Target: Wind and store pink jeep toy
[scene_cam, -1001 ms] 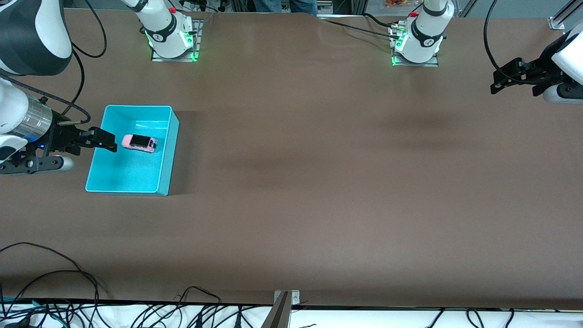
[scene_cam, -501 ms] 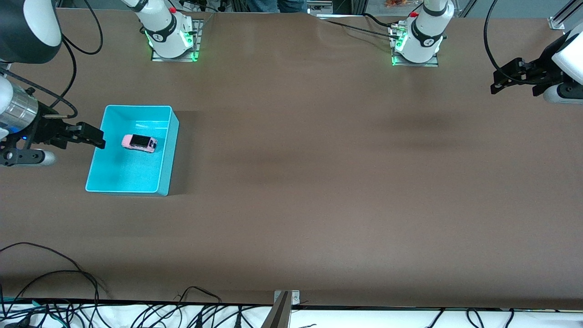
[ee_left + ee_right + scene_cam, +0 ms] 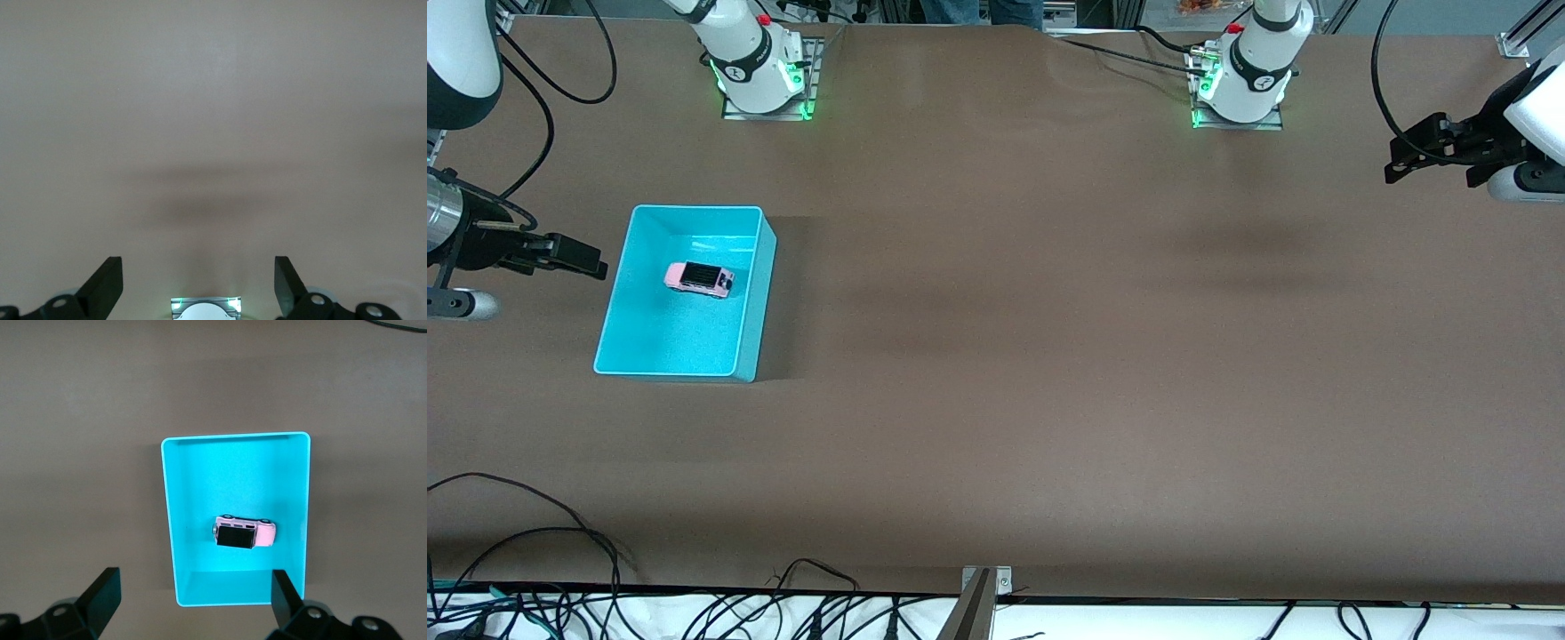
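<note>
The small boxy pink jeep toy (image 3: 699, 279) is showing no winding mechanism; both white arms are running off-frame.

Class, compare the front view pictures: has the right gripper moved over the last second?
Yes. The right gripper, open, has drawn back off the cyan bin, away from the pink toy car, toward the right arm's end of the table.

The right arm reaches out at its own end of the table, wrist level, and the right gripper (image 3: 591, 264) hangs in the air with its fingers (image 3: 101, 595) spread wide and empty. The left arm waits at its end, the left gripper (image 3: 1398, 166) up high, fingers (image 3: 107, 283) parted, holding nothing.
</note>
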### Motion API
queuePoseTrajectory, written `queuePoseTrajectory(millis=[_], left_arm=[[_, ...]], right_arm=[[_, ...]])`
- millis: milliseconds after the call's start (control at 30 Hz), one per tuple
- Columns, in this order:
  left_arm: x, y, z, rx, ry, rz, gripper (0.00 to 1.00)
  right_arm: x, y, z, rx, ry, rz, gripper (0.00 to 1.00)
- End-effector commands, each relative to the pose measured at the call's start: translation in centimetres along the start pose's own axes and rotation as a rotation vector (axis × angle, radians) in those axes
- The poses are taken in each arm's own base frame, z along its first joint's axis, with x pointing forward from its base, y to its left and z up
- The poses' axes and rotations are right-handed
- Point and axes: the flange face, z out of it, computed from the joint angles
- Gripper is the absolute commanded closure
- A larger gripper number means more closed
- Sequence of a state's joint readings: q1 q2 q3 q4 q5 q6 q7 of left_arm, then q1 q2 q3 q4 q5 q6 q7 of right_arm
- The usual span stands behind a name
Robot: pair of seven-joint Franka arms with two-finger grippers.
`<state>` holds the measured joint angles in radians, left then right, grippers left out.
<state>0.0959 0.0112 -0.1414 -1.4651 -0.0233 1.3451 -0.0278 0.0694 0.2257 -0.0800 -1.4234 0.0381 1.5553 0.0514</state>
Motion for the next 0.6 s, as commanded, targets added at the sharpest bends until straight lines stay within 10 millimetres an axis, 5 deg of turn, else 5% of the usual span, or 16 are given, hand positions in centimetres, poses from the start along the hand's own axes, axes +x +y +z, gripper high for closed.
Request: queuePoseTrajectory(millis=[0,567], left_arm=[[-0.4,-0.3,0.1,-0.027,-0.013,0.021,0.00],[-0.5,-1.5,0.6,-0.048,-0.023,-0.002,0.00]], right_arm=[[-0.3,-0.2,-0.5,0.018,-0.007,0.009,0.00],[-0.3,-0.5,-0.6,0.019,-0.006,0.004,0.00]])
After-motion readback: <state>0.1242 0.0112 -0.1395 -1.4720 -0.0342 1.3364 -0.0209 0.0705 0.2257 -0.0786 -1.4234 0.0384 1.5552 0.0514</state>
